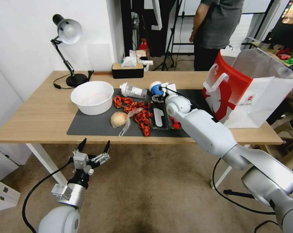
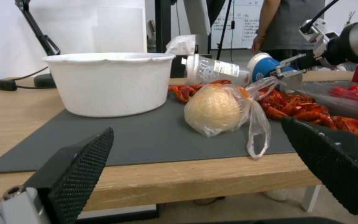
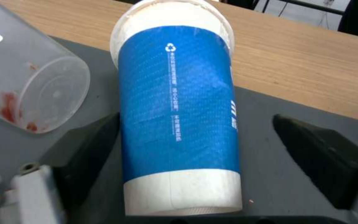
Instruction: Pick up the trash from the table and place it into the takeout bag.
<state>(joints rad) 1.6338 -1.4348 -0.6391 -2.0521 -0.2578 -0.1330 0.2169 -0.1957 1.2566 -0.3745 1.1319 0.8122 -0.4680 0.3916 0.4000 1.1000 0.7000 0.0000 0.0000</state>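
Observation:
On the table's (image 1: 39, 119) dark mat the trash lies spread out. A blue-and-white paper cup (image 1: 156, 88) (image 3: 177, 115) rests on its side, and my right gripper (image 1: 159, 96) (image 3: 195, 124) is open with one finger on each side of it. Beside the cup lies a clear labelled bottle (image 1: 133, 91) (image 3: 29, 87). A white bowl (image 1: 92, 97) (image 2: 108, 82) and a beige lump in a clear bag (image 1: 119, 119) (image 2: 213, 109) sit nearer the front. The red-and-white takeout bag (image 1: 240, 92) stands open at the right. My left gripper (image 1: 94, 147) (image 2: 199, 127) hangs open below the front edge.
Red scraps (image 1: 137, 112) and a clear plastic tray (image 1: 161, 119) lie mid-mat. A desk lamp (image 1: 67, 35) and a black tissue box (image 1: 127, 70) stand at the back. A person stands behind the table. Bare wood lies at the left.

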